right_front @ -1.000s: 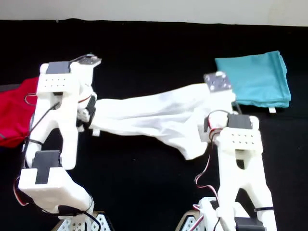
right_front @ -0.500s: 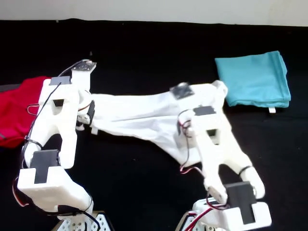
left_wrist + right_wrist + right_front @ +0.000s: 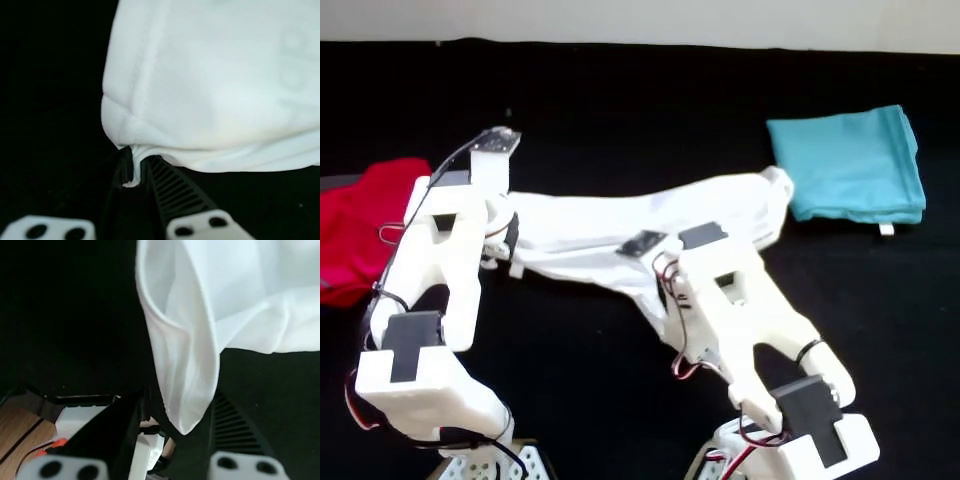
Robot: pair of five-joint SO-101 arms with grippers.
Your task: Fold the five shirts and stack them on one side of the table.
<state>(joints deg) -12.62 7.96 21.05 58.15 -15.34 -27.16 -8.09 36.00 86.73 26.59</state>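
Note:
A white shirt (image 3: 610, 235) lies stretched across the middle of the black table. At its left end my left gripper (image 3: 506, 250) is shut on the hem, and the left wrist view shows the pinched white shirt (image 3: 210, 90) edge in the left gripper (image 3: 134, 172). My right arm (image 3: 720, 290) leans over the shirt's lower middle. In the right wrist view the right gripper (image 3: 170, 412) is open, with a hanging fold of the white shirt (image 3: 190, 365) between its fingers. A folded teal shirt (image 3: 850, 165) lies at the back right. A red shirt (image 3: 360, 230) lies at the left edge.
The black table (image 3: 620, 100) is bare along the back and at the front between the arms. The left arm's base (image 3: 430, 390) stands at the front left. A strip of wooden surface (image 3: 15, 440) and white base parts show past the table's near edge.
My right arm swung left from the shirt's right end, next to the teal shirt, to its lower middle. The white shirt's right end now lies loose on the table. The left gripper kept its hold.

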